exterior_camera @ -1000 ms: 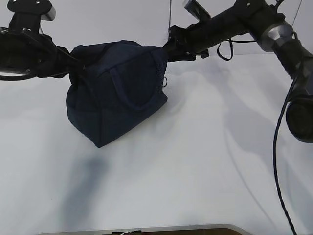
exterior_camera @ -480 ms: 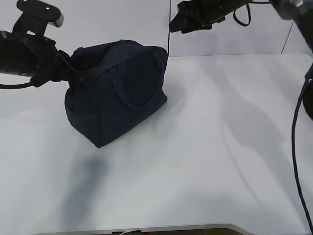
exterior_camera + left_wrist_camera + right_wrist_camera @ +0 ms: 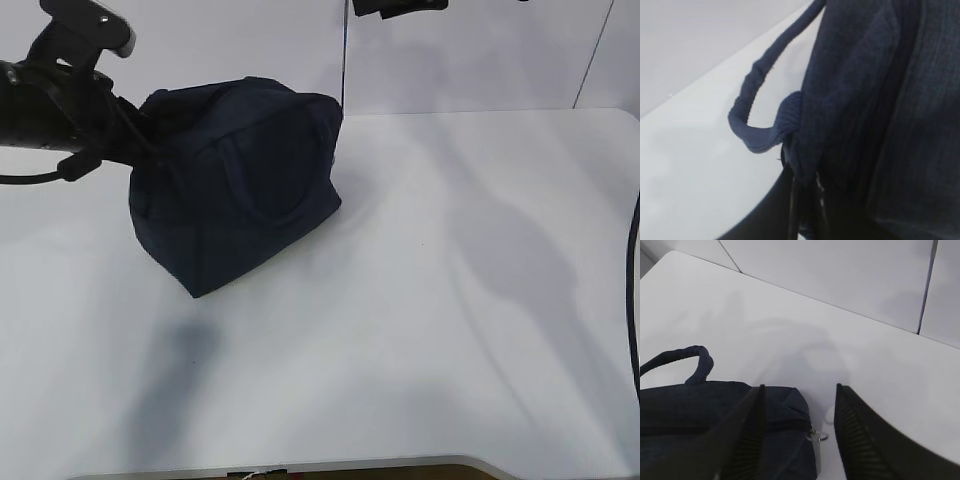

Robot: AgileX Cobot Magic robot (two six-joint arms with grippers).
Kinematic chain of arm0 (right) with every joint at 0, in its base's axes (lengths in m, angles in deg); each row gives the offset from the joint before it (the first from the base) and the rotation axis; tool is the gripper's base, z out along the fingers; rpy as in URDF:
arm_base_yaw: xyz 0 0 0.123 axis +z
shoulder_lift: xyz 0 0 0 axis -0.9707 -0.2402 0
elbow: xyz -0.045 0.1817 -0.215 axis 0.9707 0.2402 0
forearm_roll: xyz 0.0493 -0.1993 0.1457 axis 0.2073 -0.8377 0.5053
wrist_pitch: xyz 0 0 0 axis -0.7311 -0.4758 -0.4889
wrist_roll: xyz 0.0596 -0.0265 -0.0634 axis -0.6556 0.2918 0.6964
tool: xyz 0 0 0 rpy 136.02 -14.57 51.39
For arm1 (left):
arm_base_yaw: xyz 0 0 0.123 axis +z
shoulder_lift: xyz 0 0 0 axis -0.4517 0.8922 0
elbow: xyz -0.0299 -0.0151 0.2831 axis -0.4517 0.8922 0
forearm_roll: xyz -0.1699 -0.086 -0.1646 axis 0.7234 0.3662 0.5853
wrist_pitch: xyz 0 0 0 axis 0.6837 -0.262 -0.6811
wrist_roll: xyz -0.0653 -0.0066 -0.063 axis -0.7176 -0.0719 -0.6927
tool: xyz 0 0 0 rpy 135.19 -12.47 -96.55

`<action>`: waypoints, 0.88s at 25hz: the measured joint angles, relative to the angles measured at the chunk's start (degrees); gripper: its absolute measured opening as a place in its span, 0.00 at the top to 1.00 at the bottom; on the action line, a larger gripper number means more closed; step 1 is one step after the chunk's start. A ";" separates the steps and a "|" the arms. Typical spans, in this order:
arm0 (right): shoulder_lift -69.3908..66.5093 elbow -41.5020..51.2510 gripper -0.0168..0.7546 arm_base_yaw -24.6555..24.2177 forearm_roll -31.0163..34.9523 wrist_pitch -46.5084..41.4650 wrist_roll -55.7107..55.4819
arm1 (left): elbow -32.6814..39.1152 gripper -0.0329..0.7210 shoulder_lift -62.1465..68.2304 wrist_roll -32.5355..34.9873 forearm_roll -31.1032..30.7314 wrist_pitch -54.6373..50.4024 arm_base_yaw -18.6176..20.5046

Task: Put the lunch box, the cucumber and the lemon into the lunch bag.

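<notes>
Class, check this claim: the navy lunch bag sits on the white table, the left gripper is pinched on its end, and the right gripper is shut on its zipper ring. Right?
Not quite. The right gripper is open above the lunch bag, clear of the zipper ring, as the right wrist view shows. The rest stands.
</notes>
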 joint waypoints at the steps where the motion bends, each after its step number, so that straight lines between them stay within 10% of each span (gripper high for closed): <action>1: 0.17 0.00 0.50 0.00 0.10 -0.12 -0.10 | 0.00 0.97 0.00 0.00 -0.10 1.23 0.00; 22: 6.93 0.00 0.50 0.05 0.27 -0.34 -0.10 | 0.00 0.84 6.63 0.00 -0.20 16.99 0.74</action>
